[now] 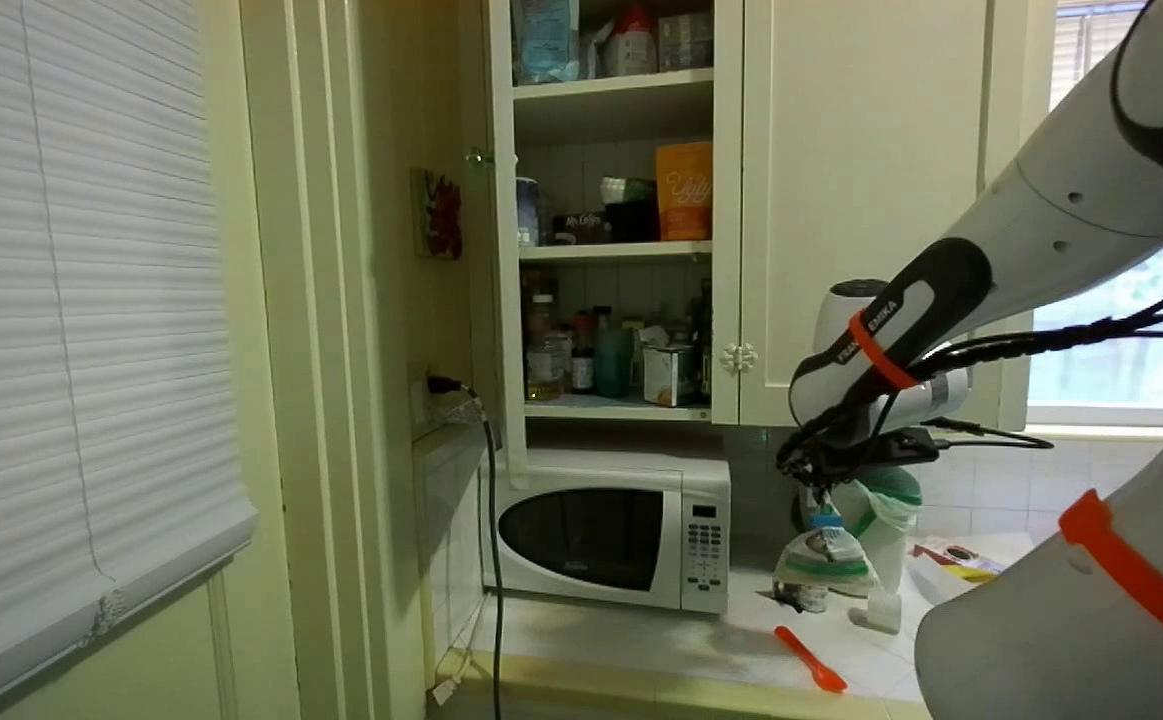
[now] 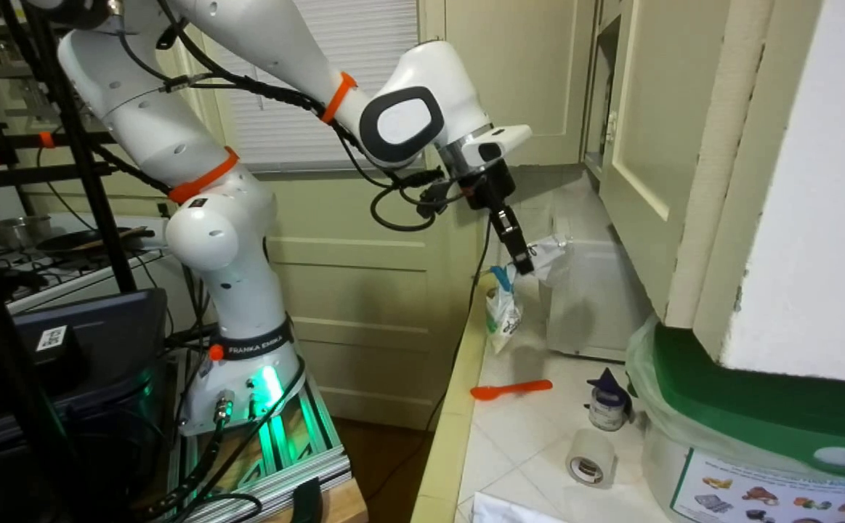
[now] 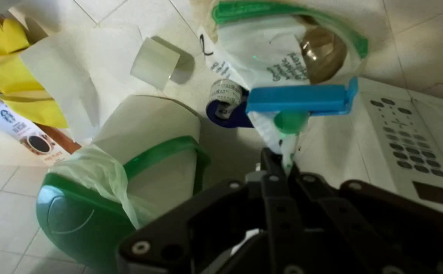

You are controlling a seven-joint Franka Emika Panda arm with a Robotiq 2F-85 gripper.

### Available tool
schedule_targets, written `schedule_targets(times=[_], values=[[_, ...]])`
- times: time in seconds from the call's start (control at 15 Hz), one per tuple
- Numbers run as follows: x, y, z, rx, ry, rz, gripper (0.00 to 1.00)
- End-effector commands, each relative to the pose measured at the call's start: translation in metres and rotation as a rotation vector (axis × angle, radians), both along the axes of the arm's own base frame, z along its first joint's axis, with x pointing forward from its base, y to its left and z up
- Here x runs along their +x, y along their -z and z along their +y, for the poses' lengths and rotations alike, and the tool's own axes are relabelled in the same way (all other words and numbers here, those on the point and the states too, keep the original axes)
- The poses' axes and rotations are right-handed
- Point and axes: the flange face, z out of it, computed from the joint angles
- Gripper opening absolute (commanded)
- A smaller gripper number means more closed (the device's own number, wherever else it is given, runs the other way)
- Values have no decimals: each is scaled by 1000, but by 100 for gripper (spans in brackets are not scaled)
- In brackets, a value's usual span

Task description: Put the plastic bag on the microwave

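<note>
The plastic bag (image 1: 826,555) is white and clear with green trim and a blue clip. It hangs from my gripper (image 1: 819,488), below the fingertips, and shows in the exterior view (image 2: 503,319) near the counter's front edge. In the wrist view my fingers (image 3: 282,158) are closed on the bag's narrow top, and the bag (image 3: 259,57) with its clip (image 3: 297,99) lies beyond them. The white microwave (image 1: 581,530) stands on the counter under the cupboard. It also shows in an exterior view (image 2: 593,305) and at the right of the wrist view (image 3: 408,144). The bag hangs lower than the microwave's top.
Open cupboard shelves (image 1: 616,250) sit close above the microwave. A black cord (image 1: 492,560) hangs before its left side. An orange spoon (image 2: 511,390), a small jar (image 2: 607,408), a tape roll (image 2: 591,457) and a green-lidded bin (image 2: 763,407) are on the counter.
</note>
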Motion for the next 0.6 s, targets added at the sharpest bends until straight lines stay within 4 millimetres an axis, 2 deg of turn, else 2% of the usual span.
schedule_targets(times=[0.0, 0.2, 0.47, 0.53], values=[[-6, -36, 25, -14, -35, -43, 1], [-8, -58, 46, -11, -64, -95, 1], [1, -86, 65, -22, -107, -188, 1], [4, -73, 56, -27, -86, -151, 1]])
